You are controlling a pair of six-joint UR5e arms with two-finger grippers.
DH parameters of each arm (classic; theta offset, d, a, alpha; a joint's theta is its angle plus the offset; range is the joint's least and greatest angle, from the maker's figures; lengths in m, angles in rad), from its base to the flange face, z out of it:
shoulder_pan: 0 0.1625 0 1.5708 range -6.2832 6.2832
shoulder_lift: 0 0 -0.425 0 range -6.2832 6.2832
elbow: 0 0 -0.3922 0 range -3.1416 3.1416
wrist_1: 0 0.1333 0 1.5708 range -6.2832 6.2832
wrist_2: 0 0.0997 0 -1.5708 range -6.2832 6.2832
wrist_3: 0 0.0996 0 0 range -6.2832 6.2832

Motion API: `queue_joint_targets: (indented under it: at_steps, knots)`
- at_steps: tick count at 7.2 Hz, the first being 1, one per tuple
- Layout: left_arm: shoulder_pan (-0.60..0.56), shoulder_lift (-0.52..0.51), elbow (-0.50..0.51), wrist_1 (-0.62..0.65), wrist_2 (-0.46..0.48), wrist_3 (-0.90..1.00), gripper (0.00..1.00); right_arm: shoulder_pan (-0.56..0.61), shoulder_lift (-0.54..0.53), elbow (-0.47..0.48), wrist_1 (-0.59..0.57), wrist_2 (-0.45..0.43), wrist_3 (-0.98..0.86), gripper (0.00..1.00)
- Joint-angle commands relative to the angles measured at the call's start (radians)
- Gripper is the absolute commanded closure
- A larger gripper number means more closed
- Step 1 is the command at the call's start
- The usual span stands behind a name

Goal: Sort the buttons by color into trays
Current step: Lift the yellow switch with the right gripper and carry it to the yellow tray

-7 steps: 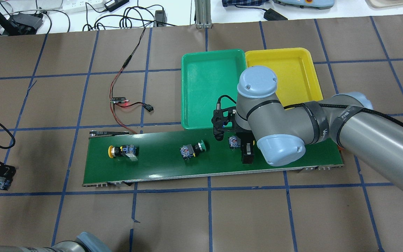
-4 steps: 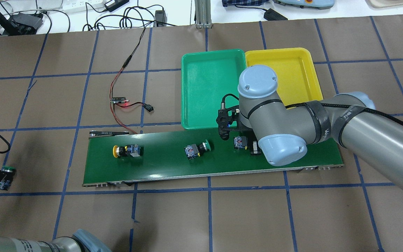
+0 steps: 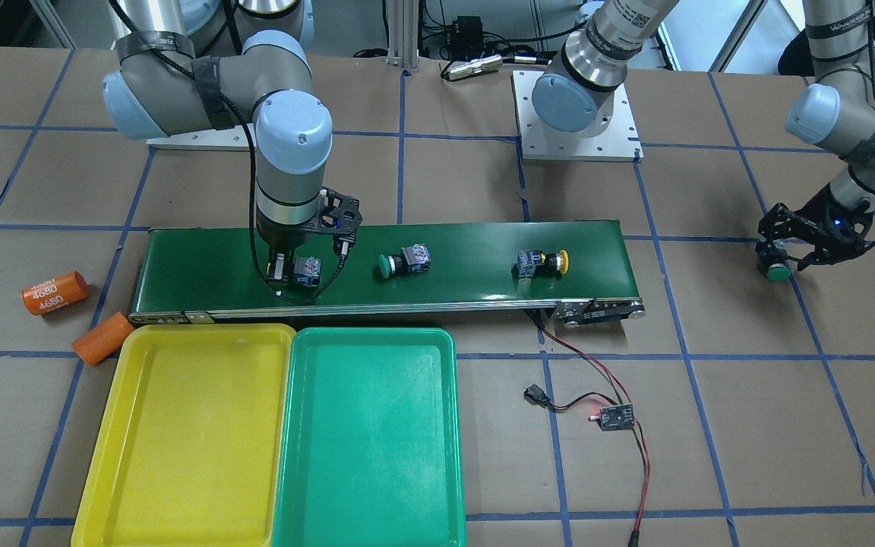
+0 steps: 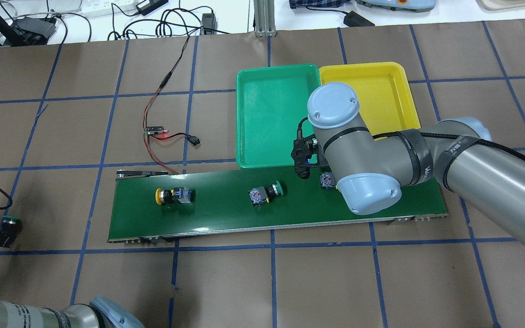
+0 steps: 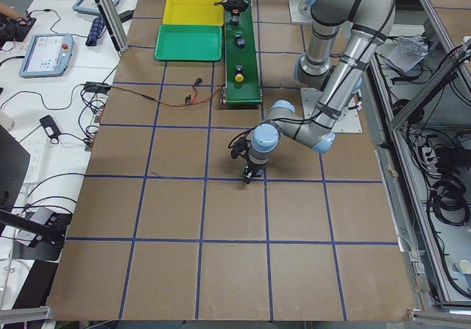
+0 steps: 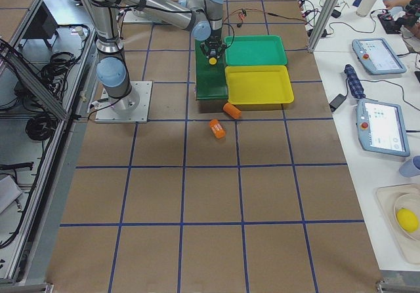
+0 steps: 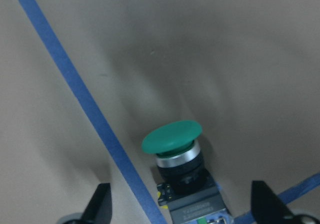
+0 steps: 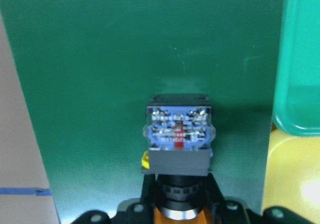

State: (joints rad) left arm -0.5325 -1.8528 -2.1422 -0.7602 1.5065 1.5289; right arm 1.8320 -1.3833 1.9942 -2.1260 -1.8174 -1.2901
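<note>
My right gripper [image 3: 301,275] is shut on a button [image 8: 177,134] just above the right end of the conveyor belt [image 4: 221,214], with the grey-blue contact block pointing away. Its yellow cap [image 6: 211,61] shows in the exterior right view. A green button [image 4: 271,190] and a yellow button [image 4: 169,196] lie on the belt. Far left, off the belt, another green button [image 7: 172,139] rests on the table between the spread fingers of my open left gripper [image 3: 779,262]. The green tray [image 4: 267,114] and yellow tray [image 4: 381,91] sit side by side beyond the belt.
Two orange cylinders [image 3: 55,292] [image 3: 102,338] lie off the belt's end beside the yellow tray. A small circuit board [image 4: 155,130] with red and black wires lies on the table left of the green tray.
The two loose buttons rode the belt to the right. My right gripper moved right and toward the trays with its button. The left gripper came down around the green button.
</note>
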Motion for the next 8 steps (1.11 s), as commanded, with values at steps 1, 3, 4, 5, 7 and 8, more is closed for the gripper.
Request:
queue_joint_targets:
  at_steps: [1,3,4,5,7,8]
  knots:
    - [0.0,-0.009,-0.001,0.004,-0.002,0.01,0.69,-0.008,-0.003,-0.058,0.001,-0.022,-0.024,1.0]
    - [-0.039,0.007,0.021,0.007,0.023,0.002,0.81,-0.118,0.086,-0.15,-0.018,-0.005,-0.09,1.0]
    - [-0.128,0.029,0.063,-0.004,0.105,0.011,0.81,-0.187,0.16,-0.234,-0.113,-0.006,-0.203,1.0]
    - [-0.224,0.062,0.115,-0.083,0.118,0.014,0.81,-0.213,0.217,-0.326,-0.12,-0.008,-0.262,1.0]
    - [-0.334,0.162,0.139,-0.221,0.028,0.016,0.84,-0.224,0.318,-0.389,-0.126,0.004,-0.273,1.0]
    - [-0.418,0.216,0.14,-0.331,-0.017,0.031,0.85,-0.223,0.319,-0.387,-0.121,0.057,-0.272,0.83]
